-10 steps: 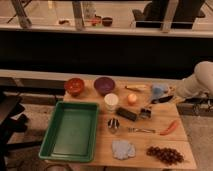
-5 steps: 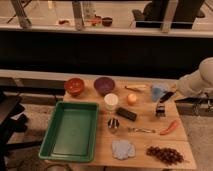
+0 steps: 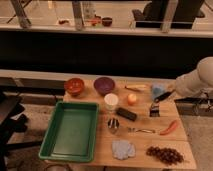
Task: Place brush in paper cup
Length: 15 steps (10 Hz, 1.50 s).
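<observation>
The brush (image 3: pixel 154 110) is at the right side of the wooden table (image 3: pixel 150 142), its squarish dark head low and its slim handle slanting up to the right. My gripper (image 3: pixel 164 95) comes in from the right on a pale arm and is shut on the upper end of that handle. The white paper cup (image 3: pixel 111 101) stands upright near the table's middle, well left of the brush, with an orange fruit (image 3: pixel 132 99) between them.
A green tray (image 3: pixel 70 131) fills the left side. An orange bowl (image 3: pixel 74 86) and a purple bowl (image 3: pixel 104 85) stand at the back. A black block (image 3: pixel 126 114), a metal cup (image 3: pixel 113 125), a silvery utensil (image 3: pixel 140 130), a red pepper (image 3: pixel 169 128), a cloth (image 3: pixel 123 149) and grapes (image 3: pixel 162 155) lie in front.
The arm has shifted only slightly at the table's right side, and the brush head sits a little further left. The gripper has stayed shut.
</observation>
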Each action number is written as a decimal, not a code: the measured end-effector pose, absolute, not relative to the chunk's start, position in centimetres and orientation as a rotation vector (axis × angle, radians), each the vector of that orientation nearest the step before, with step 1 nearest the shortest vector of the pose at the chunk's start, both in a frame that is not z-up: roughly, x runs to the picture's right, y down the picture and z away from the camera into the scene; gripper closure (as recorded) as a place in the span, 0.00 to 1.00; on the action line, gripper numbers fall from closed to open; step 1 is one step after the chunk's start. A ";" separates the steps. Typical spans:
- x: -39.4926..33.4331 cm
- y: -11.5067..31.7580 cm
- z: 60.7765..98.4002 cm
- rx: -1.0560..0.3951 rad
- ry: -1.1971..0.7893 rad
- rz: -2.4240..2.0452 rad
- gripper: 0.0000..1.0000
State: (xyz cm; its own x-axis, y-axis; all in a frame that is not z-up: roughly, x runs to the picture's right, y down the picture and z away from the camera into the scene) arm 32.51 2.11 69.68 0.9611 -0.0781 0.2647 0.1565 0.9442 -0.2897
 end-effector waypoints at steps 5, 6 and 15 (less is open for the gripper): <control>29.7 1.1 65.6 -0.272 -0.266 -0.188 1.00; 28.7 0.9 65.0 -0.268 -0.276 -0.200 1.00; 22.8 0.4 59.4 -0.200 -0.383 -0.271 1.00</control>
State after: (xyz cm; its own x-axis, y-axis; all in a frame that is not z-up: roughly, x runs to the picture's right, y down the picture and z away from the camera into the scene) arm 22.81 0.43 59.35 0.8921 -0.2220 0.3934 0.2969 0.9446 -0.1402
